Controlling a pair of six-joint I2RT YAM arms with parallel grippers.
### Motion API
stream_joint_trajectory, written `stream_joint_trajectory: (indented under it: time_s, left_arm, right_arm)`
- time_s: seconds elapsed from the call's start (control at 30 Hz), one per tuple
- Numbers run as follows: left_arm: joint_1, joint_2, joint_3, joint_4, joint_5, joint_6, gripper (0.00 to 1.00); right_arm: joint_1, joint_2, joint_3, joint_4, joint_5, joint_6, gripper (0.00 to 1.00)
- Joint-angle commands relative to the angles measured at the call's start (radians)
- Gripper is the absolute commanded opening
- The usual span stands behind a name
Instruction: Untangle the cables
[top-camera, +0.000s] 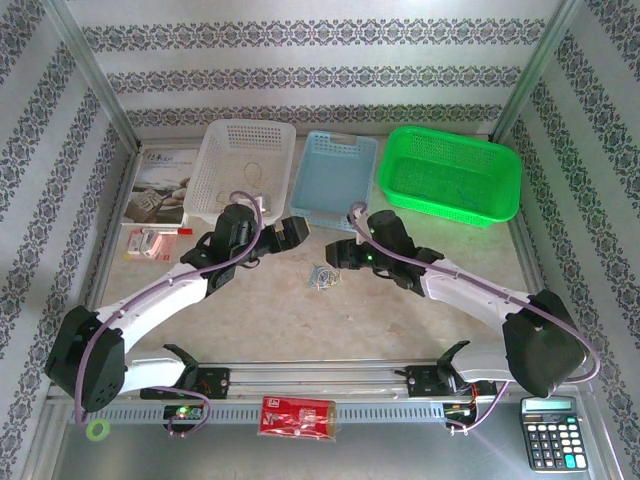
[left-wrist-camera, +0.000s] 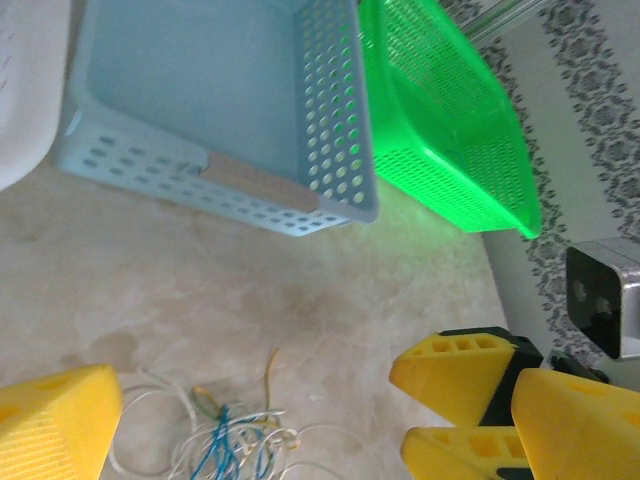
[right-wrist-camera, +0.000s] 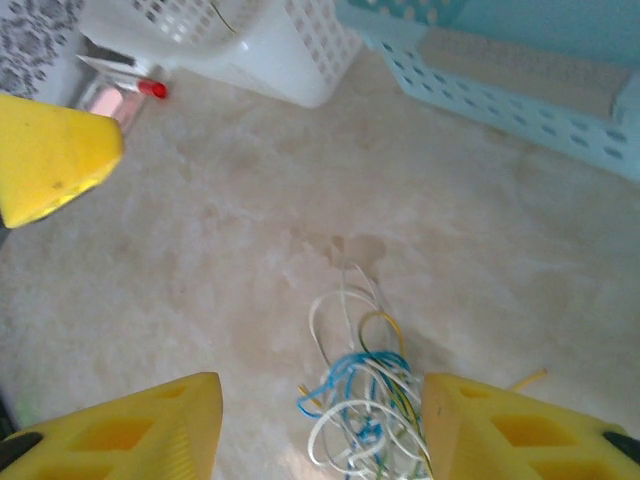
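The thin yellow, white and blue cables (right-wrist-camera: 365, 400) are cut off at 6 o'clock. They lie between the right gripper's (right-wrist-camera: 315, 425) partly open, empty fingers. The left gripper (left-wrist-camera: 320, 410), wide and also empty, has them at 8 o'clock.

The right gripper (right-wrist-camera: 322, 405) has its two yellow plastic fingers (right-wrist-camera: 150, 430) partly open, a loose tangle of thin white, blue and yellow cables (right-wrist-camera: 362, 385) lying between them on the pale mottled tabletop (right-wrist-camera: 200, 250). A separate yellow plastic wedge (right-wrist-camera: 50, 150) juts in at the left. Beyond stand a white perforated plastic basket (right-wrist-camera: 290, 50) and a light blue perforated plastic basket (right-wrist-camera: 520, 100).
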Motion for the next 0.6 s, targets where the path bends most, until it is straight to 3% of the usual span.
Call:
stream_joint_trajectory:
  time_s: [0.0,0.3,0.57]
  left_arm:
    - [0.016,0.013,-0.034,-0.038,-0.012,0.021,1.0]
    - [0.0,0.072,-0.014,-0.084,0.03,0.076,1.0]
    - [-0.035,0.208,0.087,-0.104,0.008,0.112,1.0]
  right_arm:
    - [0.017,0.004,-0.035,-0.013,0.035,-0.016,0.52]
    - [0.0,0.014,-0.087,0.002,0.071,0.024,0.52]
    - [-0.129,-0.117,-0.159,0.005,0.035,0.109,0.53]
